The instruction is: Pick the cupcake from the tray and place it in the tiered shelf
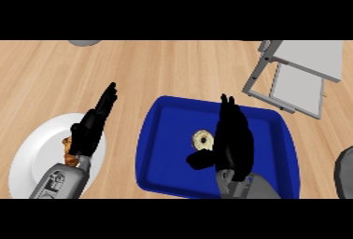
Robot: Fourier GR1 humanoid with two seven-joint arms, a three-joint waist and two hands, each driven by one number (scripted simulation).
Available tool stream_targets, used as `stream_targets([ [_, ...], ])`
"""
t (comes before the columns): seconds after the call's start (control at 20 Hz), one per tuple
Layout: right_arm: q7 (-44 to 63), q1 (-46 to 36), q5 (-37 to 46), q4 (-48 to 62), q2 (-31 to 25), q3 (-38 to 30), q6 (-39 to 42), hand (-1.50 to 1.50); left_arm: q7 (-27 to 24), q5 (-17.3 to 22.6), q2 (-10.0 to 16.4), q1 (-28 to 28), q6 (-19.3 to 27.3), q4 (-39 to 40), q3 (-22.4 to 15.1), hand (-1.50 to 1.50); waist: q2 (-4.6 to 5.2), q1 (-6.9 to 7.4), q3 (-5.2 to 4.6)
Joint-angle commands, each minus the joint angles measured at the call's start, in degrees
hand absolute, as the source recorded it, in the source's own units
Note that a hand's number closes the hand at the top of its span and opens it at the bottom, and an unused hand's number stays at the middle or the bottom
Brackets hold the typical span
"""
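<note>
A blue tray [162, 140] lies on the wooden counter at centre. On it sits the cupcake [202, 138], a small round cream-topped thing, partly hidden by my right hand [231, 140]. That hand hovers over the tray with straight fingers pointing away from me and its thumb just below the cupcake. The grey tiered shelf [296, 74] stands at the upper right. My left hand [93, 123] rests open over the white plate, fingers up.
A white plate [38, 151] with a brown piece of food [69, 148] lies at the lower left. A grey round object [84, 43] shows at the top edge, and a dark grey object [345, 170] at the right edge.
</note>
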Motion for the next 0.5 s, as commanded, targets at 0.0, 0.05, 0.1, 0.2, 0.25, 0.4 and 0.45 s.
stream_targets([
  [0.0,14.0,-0.2,0.9,1.5,0.8,3.2,-2.5,-1.5,1.1,0.7,1.1,-1.6,-0.9,0.6,2.1,0.0,0.02,-0.12,-0.01],
  [0.05,14.0,-3.5,-1.8,2.5,0.8,0.8,-1.1,-1.5,-3.1,-0.3,-0.1,1.2,-1.0,1.6,0.7,0.0,0.14,0.2,-0.02],
  [0.1,13.9,-1.1,-0.4,2.4,0.8,1.9,-2.4,-1.5,1.6,0.7,0.8,-0.4,-1.3,-0.9,1.6,0.0,0.01,0.08,0.03],
  [0.2,12.9,-4.2,-2.4,3.8,0.8,-1.8,-0.1,-1.5,0.5,-0.4,0.6,1.1,-1.0,-1.6,0.7,0.0,0.07,0.32,0.03],
  [0.25,13.1,-4.7,-2.3,6.0,0.8,-2.0,-1.7,-1.5,0.8,0.5,1.0,2.2,-2.0,-3.2,0.7,0.0,0.07,0.72,0.03],
  [0.4,11.9,-1.6,-1.3,7.9,0.8,1.6,-5.0,-1.5,2.3,1.0,2.0,-0.7,-2.5,-1.8,2.9,0.0,0.11,0.19,0.04],
  [0.45,12.3,-0.6,-1.1,3.9,0.8,0.1,-1.3,-1.5,1.5,0.1,1.1,-0.1,-1.9,-0.9,2.2,0.0,0.0,-0.43,0.02],
])
